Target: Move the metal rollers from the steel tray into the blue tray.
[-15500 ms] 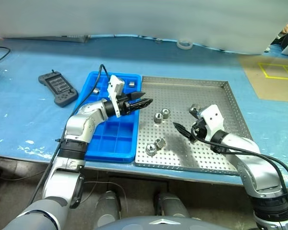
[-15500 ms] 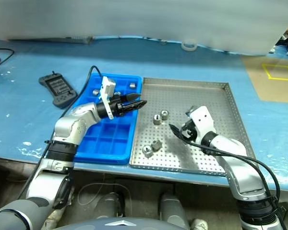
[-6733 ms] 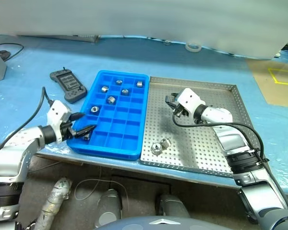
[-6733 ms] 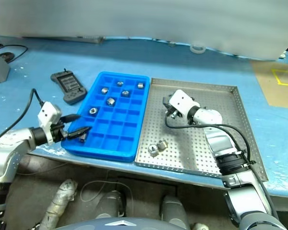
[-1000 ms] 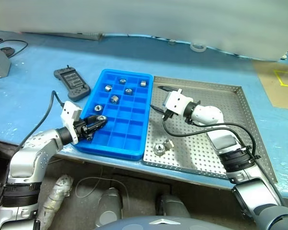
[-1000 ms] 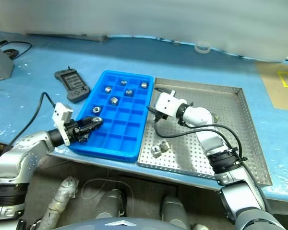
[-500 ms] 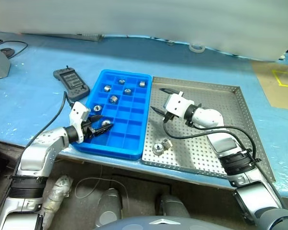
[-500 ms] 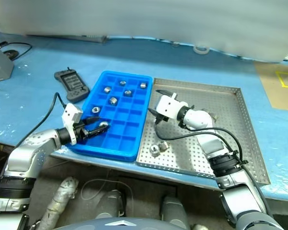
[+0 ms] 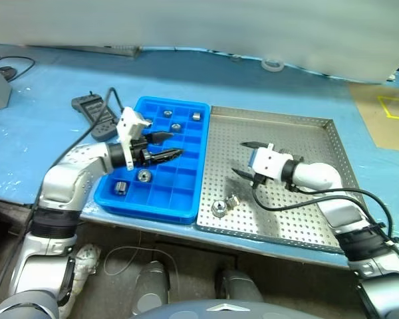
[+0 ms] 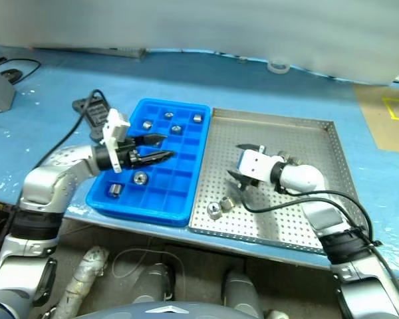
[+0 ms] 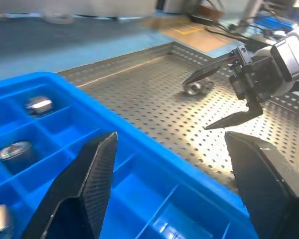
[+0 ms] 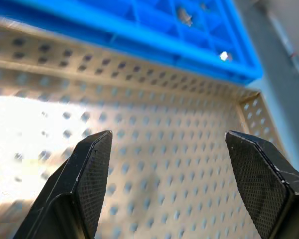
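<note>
At the left of the left eye view, the dark handheld controller (image 9: 93,111) lies on the blue table (image 9: 33,143). Beside it, the left tool (image 9: 165,145) hangs released and empty over the blue tray (image 9: 189,199), which holds several metal rollers (image 9: 144,175). Right of centre, the right tool (image 9: 243,158) is spread wide, grasping nothing, above the steel tray (image 9: 306,219). Two rollers (image 9: 225,205) remain near that tray's lower left edge. Judging by this, the next pick is in hand: the right tool should drop toward that pair and close on one.
</note>
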`<action>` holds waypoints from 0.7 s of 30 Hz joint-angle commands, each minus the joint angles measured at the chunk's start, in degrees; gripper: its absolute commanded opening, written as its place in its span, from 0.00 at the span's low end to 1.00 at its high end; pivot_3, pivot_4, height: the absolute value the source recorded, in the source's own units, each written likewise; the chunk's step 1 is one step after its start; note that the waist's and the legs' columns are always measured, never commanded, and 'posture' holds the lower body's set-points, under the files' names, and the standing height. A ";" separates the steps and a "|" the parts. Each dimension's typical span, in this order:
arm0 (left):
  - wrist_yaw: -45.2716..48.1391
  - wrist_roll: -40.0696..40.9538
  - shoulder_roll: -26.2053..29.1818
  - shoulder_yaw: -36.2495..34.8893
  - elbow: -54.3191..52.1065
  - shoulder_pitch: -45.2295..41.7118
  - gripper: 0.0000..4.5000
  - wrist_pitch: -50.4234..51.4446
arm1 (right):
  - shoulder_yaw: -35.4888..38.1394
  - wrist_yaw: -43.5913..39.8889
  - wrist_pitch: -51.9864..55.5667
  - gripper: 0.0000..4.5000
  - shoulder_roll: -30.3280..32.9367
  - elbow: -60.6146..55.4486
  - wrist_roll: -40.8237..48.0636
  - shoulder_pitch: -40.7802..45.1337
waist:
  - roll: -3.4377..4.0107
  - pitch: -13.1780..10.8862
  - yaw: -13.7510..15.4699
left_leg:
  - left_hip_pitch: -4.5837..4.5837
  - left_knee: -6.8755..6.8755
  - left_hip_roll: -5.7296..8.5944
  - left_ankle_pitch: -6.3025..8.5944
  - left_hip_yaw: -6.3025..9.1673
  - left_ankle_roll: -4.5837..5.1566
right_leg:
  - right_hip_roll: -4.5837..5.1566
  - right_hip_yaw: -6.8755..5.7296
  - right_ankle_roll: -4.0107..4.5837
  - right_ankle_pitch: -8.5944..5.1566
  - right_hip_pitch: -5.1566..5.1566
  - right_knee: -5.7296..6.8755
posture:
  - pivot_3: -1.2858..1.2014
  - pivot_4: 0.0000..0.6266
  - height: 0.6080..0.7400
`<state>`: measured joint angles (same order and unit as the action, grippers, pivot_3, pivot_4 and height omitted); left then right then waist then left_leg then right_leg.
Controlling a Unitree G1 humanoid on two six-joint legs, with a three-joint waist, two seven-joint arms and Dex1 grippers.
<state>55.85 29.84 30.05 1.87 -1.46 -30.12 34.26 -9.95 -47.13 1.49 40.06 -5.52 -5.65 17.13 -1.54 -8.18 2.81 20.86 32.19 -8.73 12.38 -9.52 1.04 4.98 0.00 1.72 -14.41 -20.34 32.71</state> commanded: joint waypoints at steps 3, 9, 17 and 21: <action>3.15 -3.52 -2.76 3.98 6.67 -5.36 0.80 -4.60 | 2.22 -6.52 2.68 0.84 5.42 -10.01 5.29 -6.87 | 0.02 0.00 -1.09 | 0.05 -0.01 -0.09 0.02 0.07 0.03 | -0.05 -0.02 0.00 0.00 0.01 -0.02 | 0.46 0.24 1.00; 5.13 -4.83 -4.29 4.39 11.14 -7.17 0.80 -6.29 | 0.23 -7.82 1.79 0.84 6.97 -10.37 3.65 -11.20 | 0.01 0.01 -2.32 | -0.05 0.03 -0.10 0.05 0.02 0.11 | 0.02 -0.01 0.12 -0.07 0.04 -0.04 | 0.44 0.24 1.00; 8.49 -6.90 -3.70 5.87 12.64 -6.43 0.80 -7.76 | -1.76 -4.85 -3.75 0.84 4.36 -4.54 0.35 -9.94 | 0.04 0.02 -2.31 | -0.03 0.34 -0.12 0.17 -0.16 0.43 | 0.13 0.02 0.32 -0.18 0.09 0.01 | 0.44 0.24 1.00; 8.09 -7.26 -4.87 6.59 11.40 -6.17 0.80 -7.34 | -1.08 -3.69 -5.85 0.84 3.89 -2.35 0.28 -9.48 | 0.04 0.02 -1.99 | 0.11 0.55 -0.06 0.29 -0.19 0.65 | 0.22 0.03 0.34 -0.18 0.11 0.01 | 0.44 0.24 1.00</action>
<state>63.69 22.48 25.51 8.28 12.28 -35.80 27.34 -12.14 -51.30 -2.81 43.76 -7.83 -5.56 7.57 -1.50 -8.16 0.82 21.01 32.77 -8.77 12.71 -9.71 1.74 5.21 0.02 2.06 -14.59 -20.23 32.72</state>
